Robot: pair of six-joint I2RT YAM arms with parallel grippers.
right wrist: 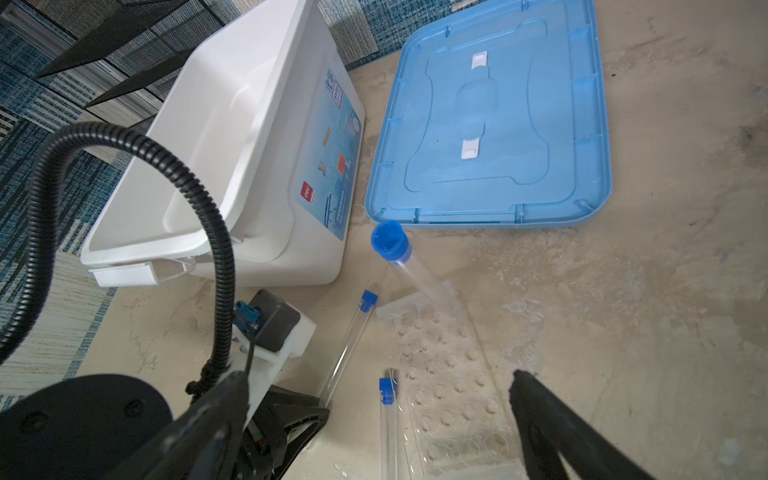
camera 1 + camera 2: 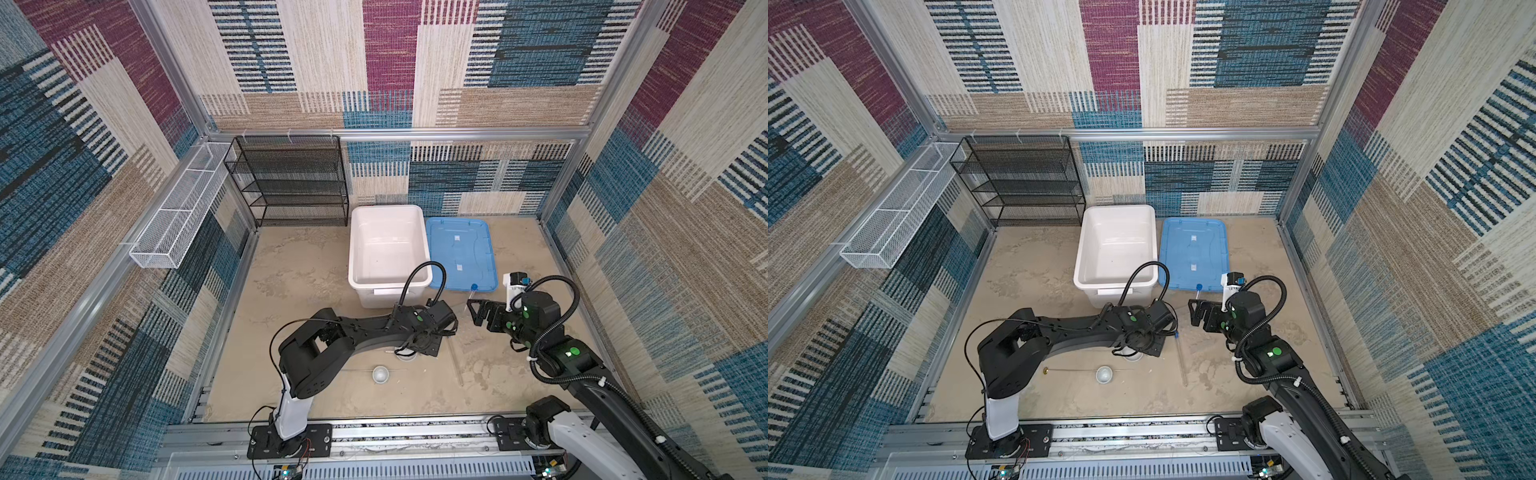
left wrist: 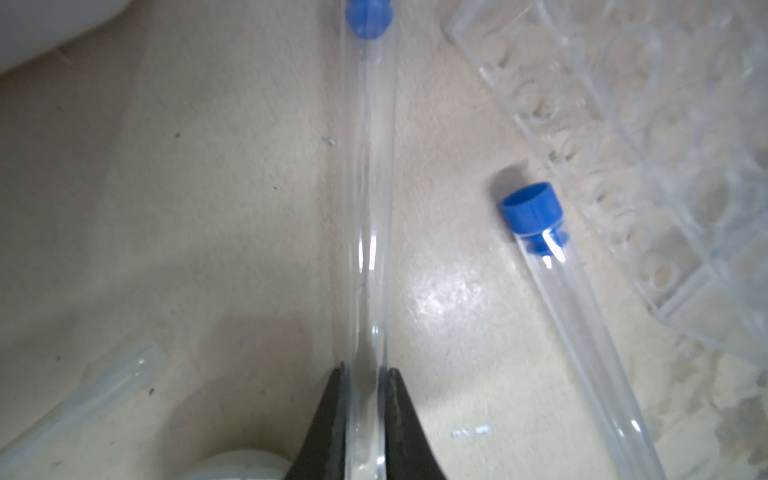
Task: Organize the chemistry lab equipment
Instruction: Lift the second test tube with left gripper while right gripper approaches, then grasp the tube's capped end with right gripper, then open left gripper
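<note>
Jaws of the left gripper [image 3: 365, 374] pinch a clear tube [image 3: 368, 208] lying flat on the table [image 3: 166, 208], near the rack [image 3: 665, 166]. The pickup looks in hand; next the jaws open again, still near the table. Over to the right gripper [image 2: 485, 313]: spread wide, empty, above the rack. The bin [image 1: 291, 124] has a red badge [image 1: 306, 192], seemingly "deli"; the rest is unreadable.

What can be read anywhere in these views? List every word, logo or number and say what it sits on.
"deli": red logo on the printed label on the white bin, seen sideways.
Other print on that label: too small and blurred to read.
Two white tabs on the blue lid: no readable text.
Nothing else bears text.
</note>
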